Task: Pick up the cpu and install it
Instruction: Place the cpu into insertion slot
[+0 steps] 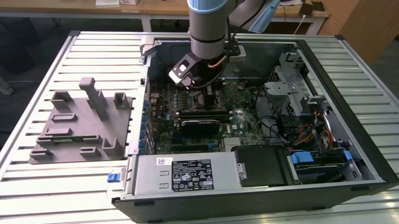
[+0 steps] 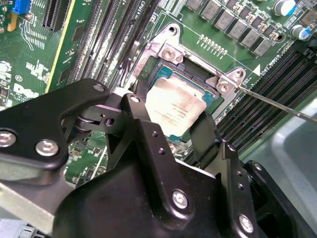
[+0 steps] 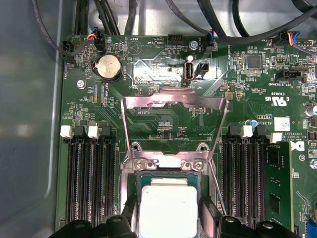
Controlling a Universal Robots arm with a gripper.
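Note:
The cpu (image 2: 174,105) is a small square chip with a silvery top plate and a green rim. It sits low in the open motherboard socket (image 2: 171,52), between my black fingers (image 2: 140,124). My gripper (image 2: 171,113) is part open around its two opposite sides. In the first wrist view the cpu (image 3: 168,206) lies just below the raised metal load plate (image 3: 173,101), with the gripper (image 3: 168,220) around it. In the exterior view the gripper (image 1: 196,86) reaches down into the computer case (image 1: 367,154) over the board's middle.
A thin socket lever (image 2: 270,101) sticks out beside the socket. Memory slots (image 3: 91,178) flank it on both sides. A grey plastic block with upright posts (image 1: 81,123) lies on the slatted table at the exterior view's left. The power supply (image 1: 187,175) and drive cage (image 1: 299,98) crowd the case.

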